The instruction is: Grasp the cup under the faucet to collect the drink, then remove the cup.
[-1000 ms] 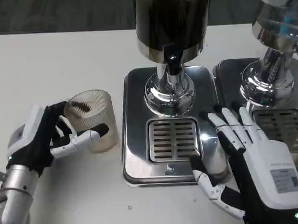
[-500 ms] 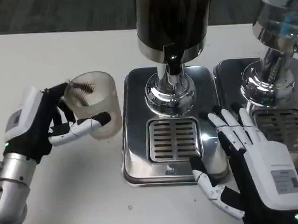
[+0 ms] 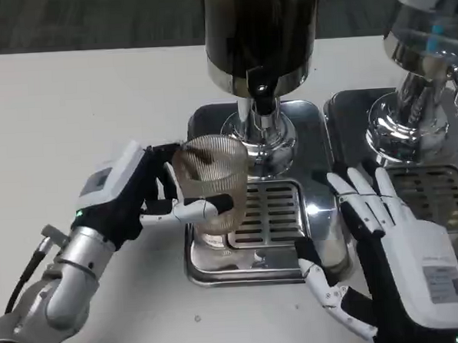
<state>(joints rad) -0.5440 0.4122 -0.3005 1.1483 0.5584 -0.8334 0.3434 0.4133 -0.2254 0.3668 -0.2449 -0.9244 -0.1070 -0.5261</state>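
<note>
Cup is grasped by left hand fingers – held over drip tray edge, beside faucet. Right hand released – fingers spread.

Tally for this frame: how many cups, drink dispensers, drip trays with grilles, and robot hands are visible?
Cup: 1, clear ribbed, held by the left hand
Drink dispensers: 2, centre dispenser and right dispenser
Drip trays: 2, centre tray and right tray
Hands: 2, left hand and right hand
Total: 7
</note>
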